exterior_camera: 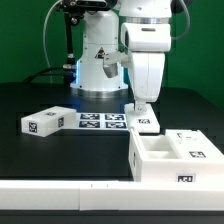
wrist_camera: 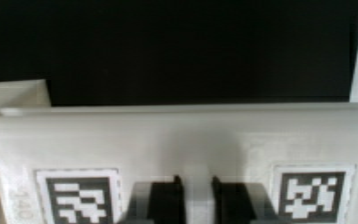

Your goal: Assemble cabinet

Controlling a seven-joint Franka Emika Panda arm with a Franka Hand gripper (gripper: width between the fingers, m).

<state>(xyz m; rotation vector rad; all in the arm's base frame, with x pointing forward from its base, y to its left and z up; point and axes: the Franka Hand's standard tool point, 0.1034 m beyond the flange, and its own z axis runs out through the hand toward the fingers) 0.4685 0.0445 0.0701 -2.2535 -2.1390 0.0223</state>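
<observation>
**Cabinet partly built: one panel on the body, jaws down on another**

Exterior view: the arm (exterior_camera: 146, 45) is reaching down over the black table (exterior_camera: 70, 155), and its jaws are meeting the top of a small panel (exterior_camera: 146, 122). This panel is white and tagged, and it is lying just beside the marker board (exterior_camera: 100, 121), on the exterior view's right of it. The cabinet body (exterior_camera: 172, 156) (an open white box with divided compartments and tags on its faces) is sitting near the table's front edge, towards the exterior view's right. It is close to the small panel but apart from it. A second panel (exterior_camera: 45, 122) is lying on the far side of the marker board, well away from the body.

Wrist view: the small panel (wrist_camera: 176, 140) is filling most of the picture, with two tags facing the camera. Two dark fingertips (wrist_camera: 158, 200) are showing against it, set close together with only a narrow pale strip between them. The jaws are clamping the panel, not merely standing at it.

As I judge it, the work is sitting partway along. One panel is looking joined to the body, and fitting both loose panels is remaining.
</observation>
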